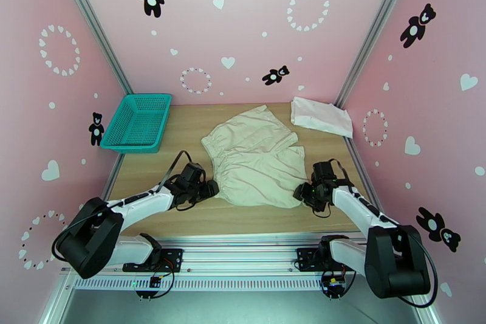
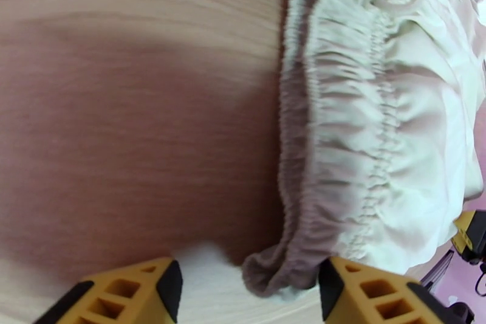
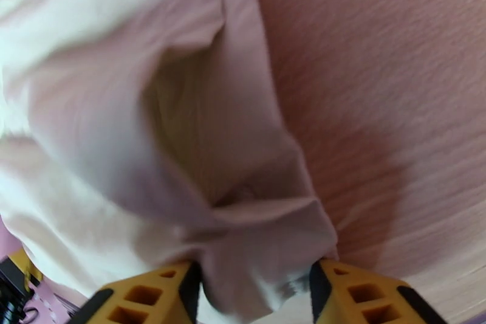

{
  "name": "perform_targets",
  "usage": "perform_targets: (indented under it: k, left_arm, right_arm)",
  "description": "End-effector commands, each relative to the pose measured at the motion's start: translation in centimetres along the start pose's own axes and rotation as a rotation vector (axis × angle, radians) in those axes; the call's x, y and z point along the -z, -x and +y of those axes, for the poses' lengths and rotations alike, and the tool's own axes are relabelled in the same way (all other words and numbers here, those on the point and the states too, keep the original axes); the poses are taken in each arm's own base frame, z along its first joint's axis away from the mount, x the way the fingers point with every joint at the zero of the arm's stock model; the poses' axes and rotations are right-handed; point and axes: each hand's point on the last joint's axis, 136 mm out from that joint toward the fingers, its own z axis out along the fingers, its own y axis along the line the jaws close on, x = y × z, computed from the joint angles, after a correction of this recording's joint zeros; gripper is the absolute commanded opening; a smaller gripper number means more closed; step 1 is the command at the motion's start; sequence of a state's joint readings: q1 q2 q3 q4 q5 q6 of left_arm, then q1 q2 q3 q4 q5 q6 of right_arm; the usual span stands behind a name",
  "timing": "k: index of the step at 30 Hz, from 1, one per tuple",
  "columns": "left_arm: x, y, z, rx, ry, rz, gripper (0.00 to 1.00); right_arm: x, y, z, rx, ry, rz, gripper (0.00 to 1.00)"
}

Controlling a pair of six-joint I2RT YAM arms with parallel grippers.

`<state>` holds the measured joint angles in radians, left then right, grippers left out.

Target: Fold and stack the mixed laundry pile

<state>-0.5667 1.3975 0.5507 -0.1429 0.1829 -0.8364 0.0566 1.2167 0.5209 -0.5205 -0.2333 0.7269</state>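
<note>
The cream-beige garment (image 1: 255,158), a pair of shorts with a gathered elastic waistband (image 2: 340,137), lies spread flat in the middle of the wooden table (image 1: 182,130). A folded white T-shirt (image 1: 320,116) rests at the back right corner. My left gripper (image 1: 209,188) sits low at the garment's near left corner. In the left wrist view the left gripper (image 2: 249,270) is open, the waistband's corner lying between its yellow fingers (image 2: 364,289) with bare table beside it. My right gripper (image 1: 302,191) is at the near right corner, and in the right wrist view the right gripper (image 3: 252,276) is open around the garment's hem (image 3: 261,240).
A teal mesh basket (image 1: 136,123) stands at the back left of the table. Pink walls with aluminium posts close in the table on three sides. Bare wood lies between the basket and the shorts and along the near edge.
</note>
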Motion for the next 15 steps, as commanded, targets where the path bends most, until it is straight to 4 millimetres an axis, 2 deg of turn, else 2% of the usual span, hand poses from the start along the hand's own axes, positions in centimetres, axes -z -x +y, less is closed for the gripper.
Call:
perform_targets:
  k: [1, 2, 5, 8, 11, 13, 15]
  left_arm:
    - [-0.6, 1.3, -5.3, -0.034, -0.192, -0.016, 0.39]
    - [-0.3, 2.0, -5.8, -0.044, -0.195, -0.039, 0.26]
    - [1.5, 3.6, -7.1, -0.086, -0.195, -0.106, 0.00]
    - [3.5, 4.5, -7.6, -0.127, -0.168, -0.149, 0.00]
    - [5.1, 4.6, -7.7, -0.150, -0.147, -0.160, 0.00]
    - [5.9, 4.4, -7.4, -0.148, -0.141, -0.164, 0.00]
    - [6.5, 4.0, -6.9, -0.141, -0.128, -0.163, 0.00]
  right_arm:
    - [0.1, 2.9, 1.5, 0.021, 0.032, -0.078, 0.33]
    - [0.3, 3.5, 1.9, 0.032, 0.035, -0.089, 0.28]
    - [2.0, 6.0, 3.6, 0.083, 0.036, -0.137, 0.13]
    - [5.0, 8.8, 5.5, 0.144, 0.021, -0.199, 0.05]
    - [7.9, 10.8, 7.0, 0.196, 0.006, -0.249, 0.04]
    - [9.2, 11.2, 7.5, 0.213, 0.006, -0.254, 0.04]
    - [9.8, 10.5, 7.3, 0.215, -0.002, -0.241, 0.06]
